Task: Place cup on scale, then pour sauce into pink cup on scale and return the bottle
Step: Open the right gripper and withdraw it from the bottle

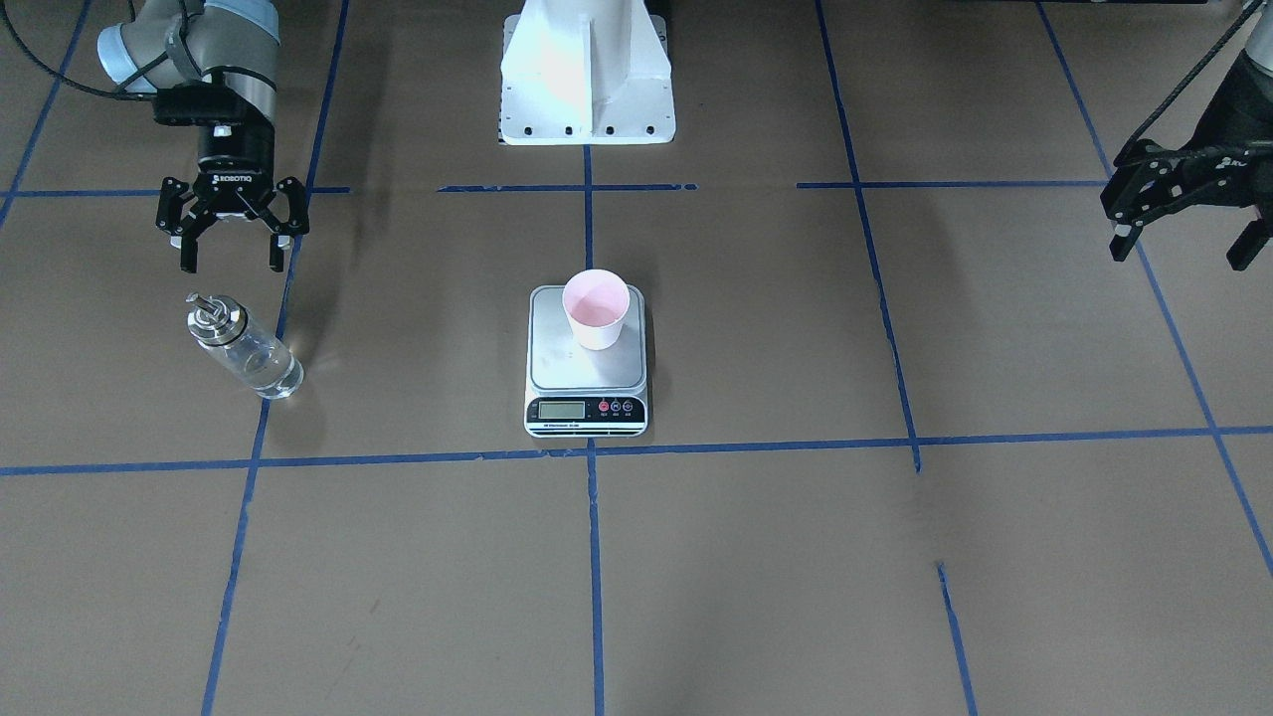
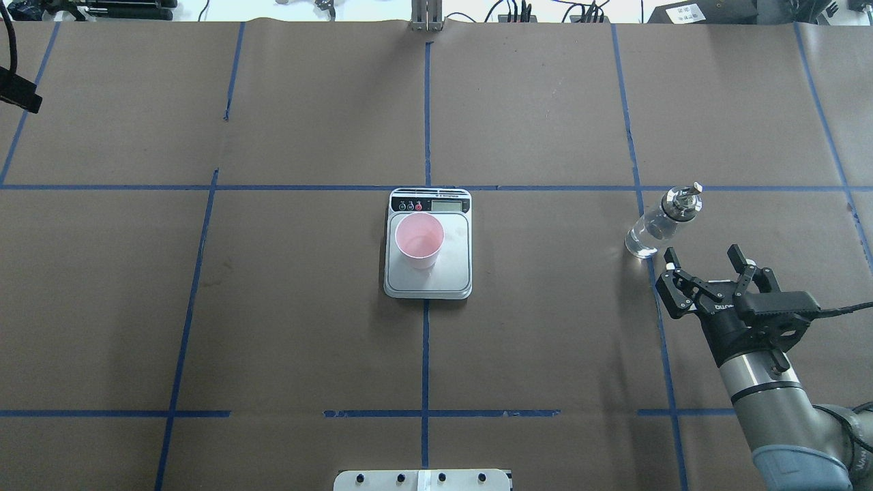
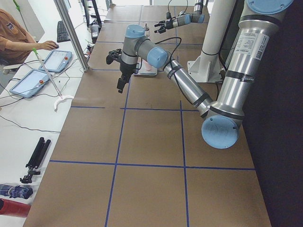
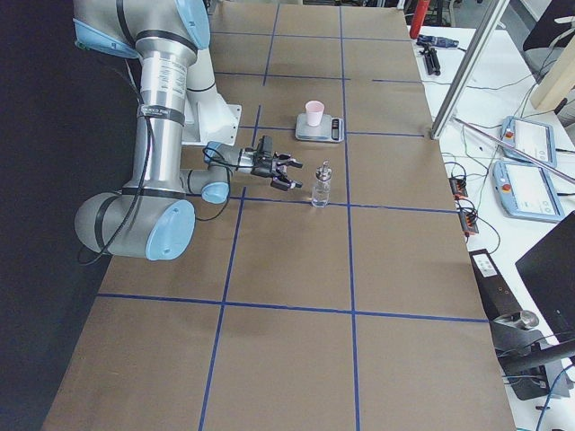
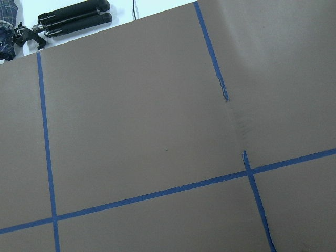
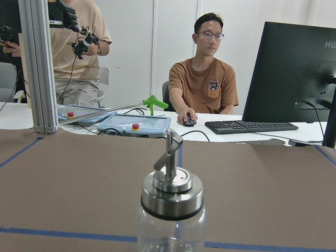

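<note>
The cup (image 1: pixel 596 308) is sitting on the scale (image 1: pixel 587 383), centre; the right gripper (image 1: pixel 234 257) is hovering spread near the bottle (image 1: pixel 244 348), upper left; the left gripper (image 1: pixel 1183 249) is hanging spread, upper right.

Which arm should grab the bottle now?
Right. The right gripper is open, just behind the bottle and aimed at it. The left gripper is far off, beyond the scale.

- I see the bottle (image 6: pixel 170 220) centred low in frame, upright, its lower part cut off by the bottom edge; silver pourer cap (image 6: pixel 171 197) and thin spout (image 6: pixel 171 149) in sharp focus.
- Brown table paper (image 6: pixel 273 178) behind it, one blue tape line (image 6: pixel 63 234) crossing.
- Beyond the table: seated operator (image 6: pixel 205 86), keyboard (image 6: pixel 251 126), monitor (image 6: pixel 294 73) at right.
</note>
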{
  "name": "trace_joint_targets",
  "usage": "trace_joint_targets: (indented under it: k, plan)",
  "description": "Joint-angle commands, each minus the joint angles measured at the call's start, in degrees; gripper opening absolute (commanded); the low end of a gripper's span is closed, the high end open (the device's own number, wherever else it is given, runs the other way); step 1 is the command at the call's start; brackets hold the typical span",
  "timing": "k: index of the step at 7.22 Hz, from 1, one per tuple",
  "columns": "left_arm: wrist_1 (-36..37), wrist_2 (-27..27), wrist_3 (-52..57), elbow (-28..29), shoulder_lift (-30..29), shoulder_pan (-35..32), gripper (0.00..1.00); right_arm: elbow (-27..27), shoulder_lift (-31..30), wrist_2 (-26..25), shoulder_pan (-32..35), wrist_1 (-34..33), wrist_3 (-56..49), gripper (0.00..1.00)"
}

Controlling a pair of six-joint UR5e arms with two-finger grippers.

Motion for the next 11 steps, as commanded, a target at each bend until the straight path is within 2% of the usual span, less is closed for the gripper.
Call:
trace_joint_targets:
  k: [1,3,5,7,9,10,11]
  plan:
    - [0.0,0.0,0.0,0.0,0.0,0.0,1.00,5.5,-3.5,0.3,0.0,0.0,-0.1,1.00]
    - [0.0,0.0,0.0,0.1,-0.1,0.1,1.00,10.6,-6.4,2.0,0.7,-0.1,-0.9,1.00]
    - [0.0,0.0,0.0,0.1,-0.3,0.1,1.00,13.0,-7.2,8.6,7.3,-0.1,-4.7,1.00]
    - [2.3,0.0,0.0,0.0,-2.1,0.1,1.00,13.8,-6.9,20.1,17.8,0.0,-10.5,1.00]
    - [2.3,-0.1,0.0,0.0,-2.2,0.1,1.00,13.3,-6.5,36.3,31.6,0.1,-18.4,1.00]
    - [2.3,-0.1,0.0,0.0,-2.3,0.1,1.00,13.2,-5.8,42.2,37.0,0.1,-21.6,1.00]
    - [2.3,-0.1,0.0,0.1,-2.5,0.1,1.00,12.0,-3.8,51.1,44.9,-0.4,-25.7,1.00]
